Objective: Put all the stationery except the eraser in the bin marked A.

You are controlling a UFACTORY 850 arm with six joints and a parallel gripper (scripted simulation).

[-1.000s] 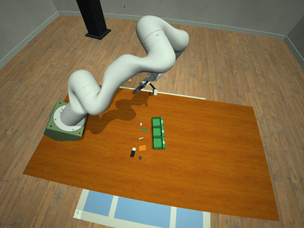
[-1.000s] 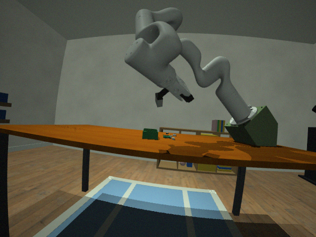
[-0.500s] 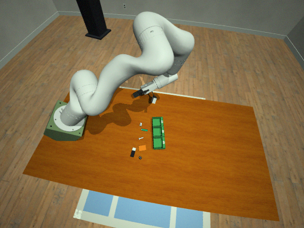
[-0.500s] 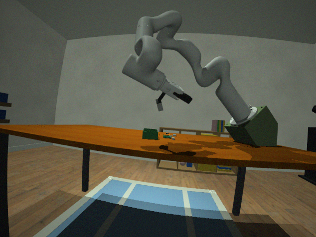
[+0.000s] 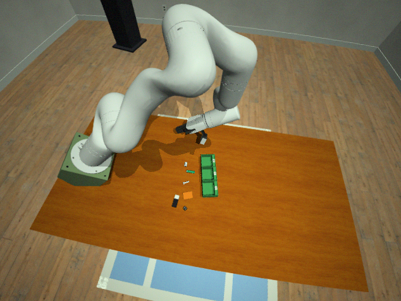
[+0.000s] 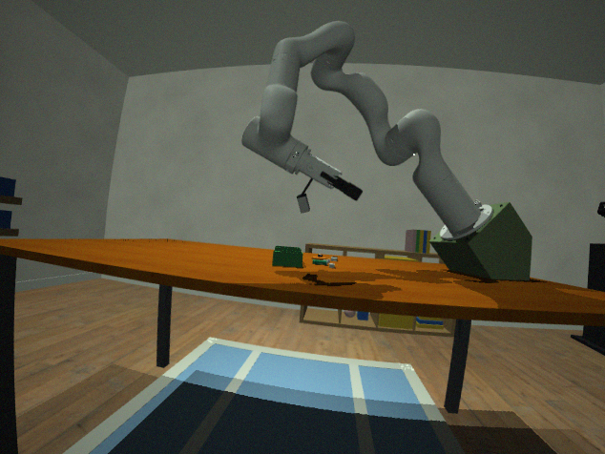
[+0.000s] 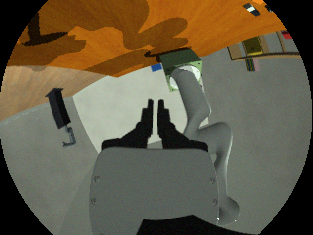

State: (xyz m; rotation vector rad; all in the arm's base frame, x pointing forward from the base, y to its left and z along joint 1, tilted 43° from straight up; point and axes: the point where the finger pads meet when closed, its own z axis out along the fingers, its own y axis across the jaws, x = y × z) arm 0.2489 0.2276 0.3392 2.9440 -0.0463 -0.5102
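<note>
While the pincer (image 6: pixel 352 190) hangs clenched on nothing, high above the tabletop (image 5: pixel 259 194), it should spread its fingers, then descend squarely over the green marker (image 5: pixel 190 171) lying just beside the green bins (image 5: pixel 209 175).

Top looks down; exterior low; wrist inverted

blue rug (image 5: pixel 188 278), black pillar (image 5: pixel 123 24), bookshelf (image 6: pixel 376 254)
</note>
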